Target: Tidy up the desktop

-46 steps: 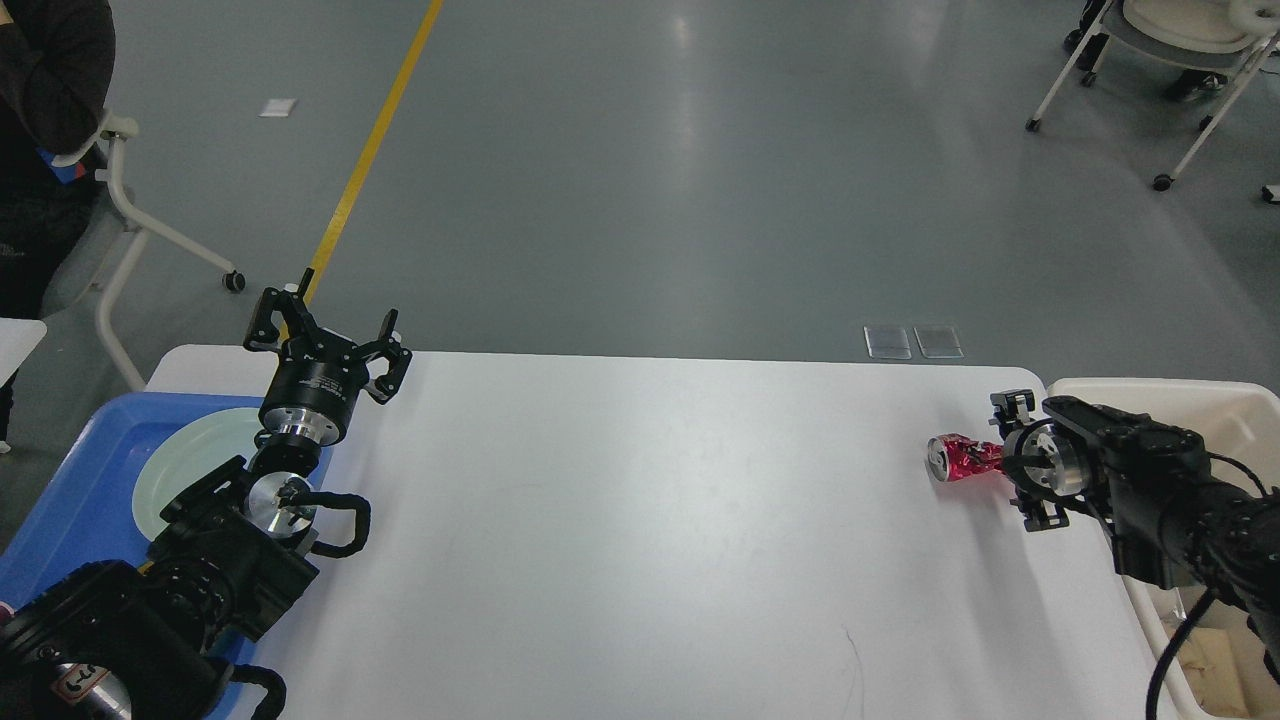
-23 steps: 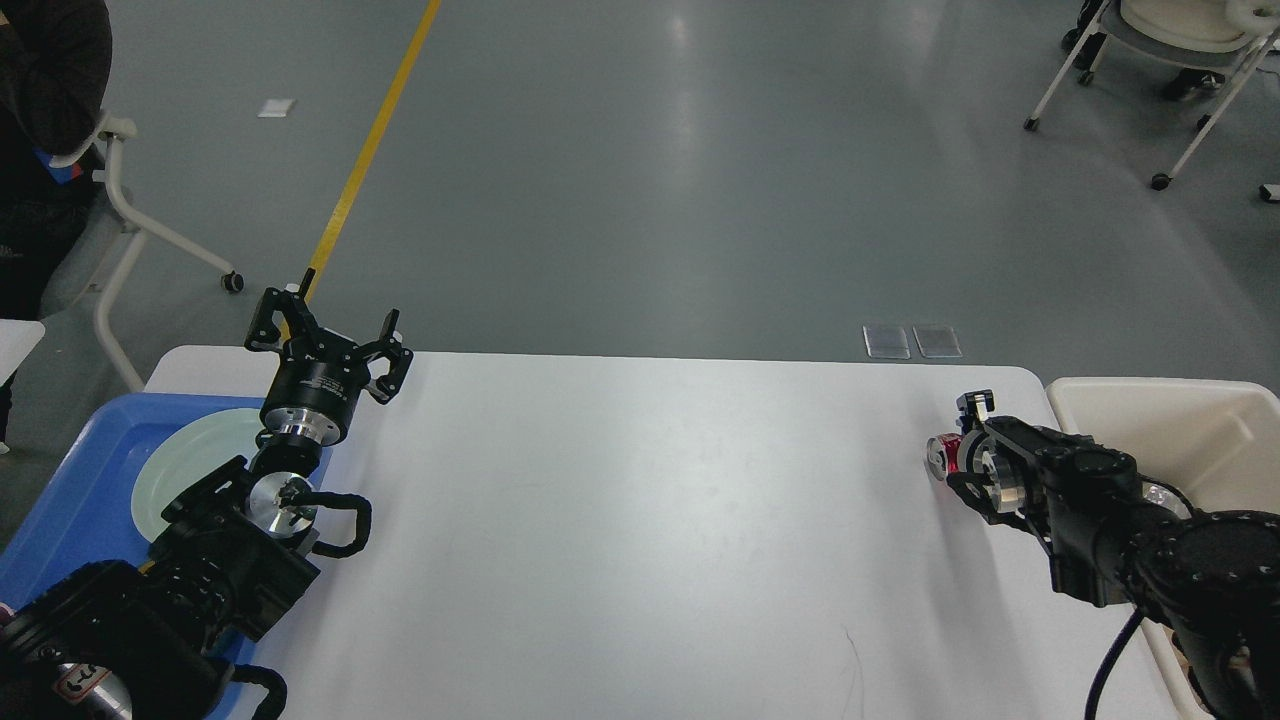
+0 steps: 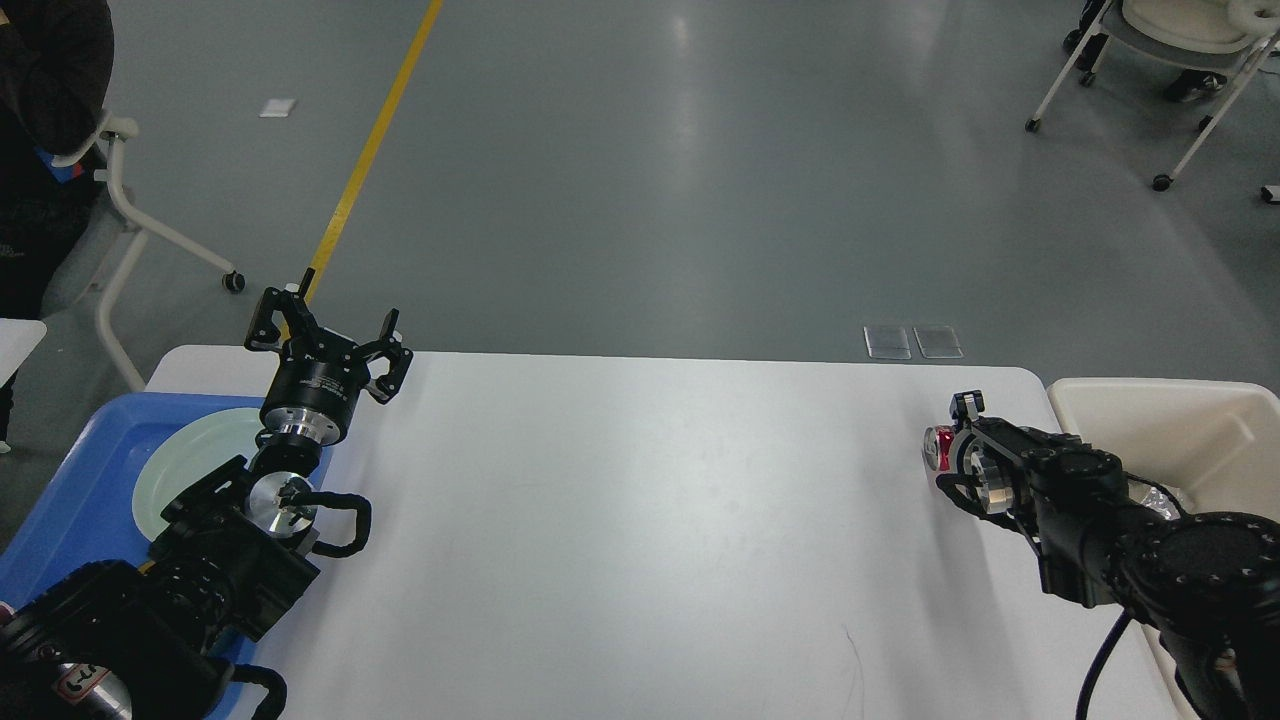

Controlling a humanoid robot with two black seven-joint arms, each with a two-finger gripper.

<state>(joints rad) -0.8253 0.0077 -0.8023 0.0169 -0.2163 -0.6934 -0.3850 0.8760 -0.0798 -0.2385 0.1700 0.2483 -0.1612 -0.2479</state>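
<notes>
White desktop (image 3: 640, 540) filling the lower view, rounded far corners, broad bare middle open between the two arms; blue tray (image 3: 90, 470) with a pale plate (image 3: 190, 460) overlapping the left edge, beige bin (image 3: 1170, 430) just beside the right edge. Left gripper (image 3: 330, 340) raised near the far left corner, fingers spread, holding nothing. Right gripper (image 3: 955, 455) low over the surface near the right edge, closed around a crushed red can (image 3: 938, 448), only the can's end visible beyond the fingers
</notes>
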